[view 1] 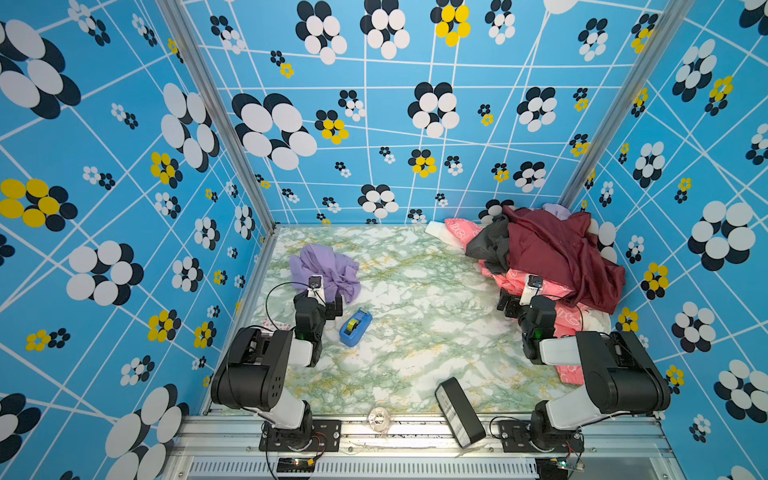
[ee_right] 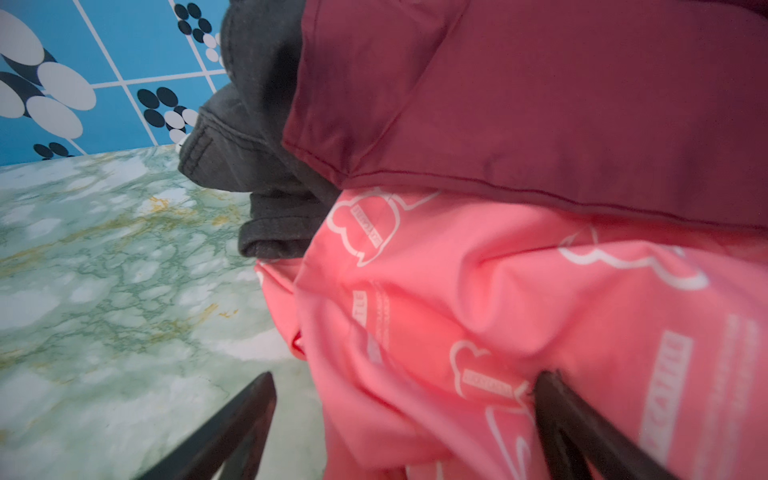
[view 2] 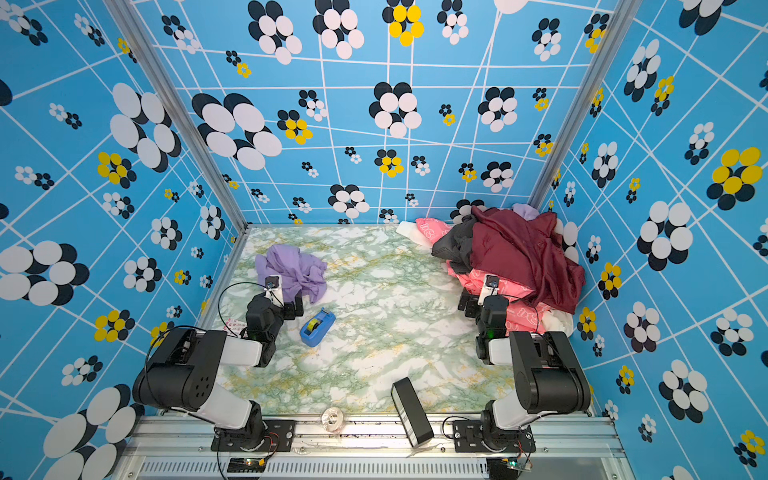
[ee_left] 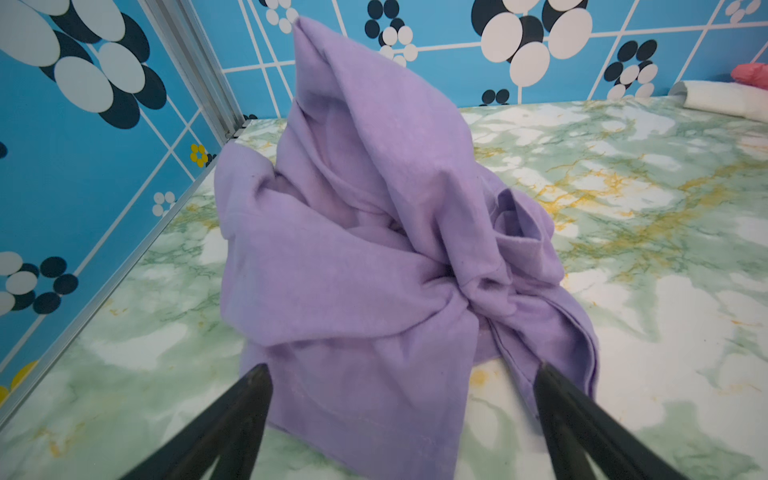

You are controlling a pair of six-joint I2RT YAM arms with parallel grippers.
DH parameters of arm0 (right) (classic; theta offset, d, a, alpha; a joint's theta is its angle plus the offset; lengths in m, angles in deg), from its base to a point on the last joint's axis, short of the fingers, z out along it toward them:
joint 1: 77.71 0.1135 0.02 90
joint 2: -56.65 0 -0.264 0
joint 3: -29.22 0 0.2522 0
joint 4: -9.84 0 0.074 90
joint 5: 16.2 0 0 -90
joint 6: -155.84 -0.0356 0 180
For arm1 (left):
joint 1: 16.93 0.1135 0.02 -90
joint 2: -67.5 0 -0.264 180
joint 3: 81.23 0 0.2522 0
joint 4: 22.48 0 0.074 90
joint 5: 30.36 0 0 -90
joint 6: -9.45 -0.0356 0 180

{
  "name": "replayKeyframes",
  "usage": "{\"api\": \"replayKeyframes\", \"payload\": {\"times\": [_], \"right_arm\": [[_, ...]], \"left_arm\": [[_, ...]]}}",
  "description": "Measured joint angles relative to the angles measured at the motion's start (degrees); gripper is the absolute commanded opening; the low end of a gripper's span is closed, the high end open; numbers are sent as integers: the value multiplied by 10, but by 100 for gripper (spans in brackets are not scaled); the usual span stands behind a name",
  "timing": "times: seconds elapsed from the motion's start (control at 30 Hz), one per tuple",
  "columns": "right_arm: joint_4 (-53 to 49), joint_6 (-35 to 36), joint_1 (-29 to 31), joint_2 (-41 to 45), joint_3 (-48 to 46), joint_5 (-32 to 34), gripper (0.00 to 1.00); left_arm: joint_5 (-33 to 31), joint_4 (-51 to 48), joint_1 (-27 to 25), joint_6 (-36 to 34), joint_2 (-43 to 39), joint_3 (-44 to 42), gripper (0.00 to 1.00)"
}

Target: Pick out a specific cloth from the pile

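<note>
Cloth (view 1: 324, 266): heaped alone at table's (view 1: 415, 299) left, well apart from pile (view 1: 557, 257). Left gripper (ee_left: 399, 374) spread wide around its near edge; right gripper (ee_right: 405, 380) equally wide against pink fabric (ee_right: 498, 291). Risk: snagging that pink layer, dragging pile over. Slick marble-print top; close blue flowered walls (view 1: 374, 124).

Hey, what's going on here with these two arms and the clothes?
The lavender cloth lies by itself on the marbled table, apart from the pile in the far right corner. The left gripper is open at its near edge, gripping nothing. The right gripper is open too, at the pile's pink printed fabric.
</note>
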Motion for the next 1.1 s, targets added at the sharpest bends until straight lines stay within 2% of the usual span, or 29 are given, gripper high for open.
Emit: {"api": "replayKeyframes", "payload": {"times": [0.3, 0.7, 1.1], "right_arm": [[-5, 30, -2, 0, 3, -55, 99], [-40, 25, 0, 0, 27, -19, 99], [-40, 25, 0, 0, 27, -18, 99]], "left_arm": [[8, -43, 19, 16, 0, 22, 99], [10, -49, 19, 19, 0, 22, 99], [10, -49, 19, 19, -1, 22, 99]]}}
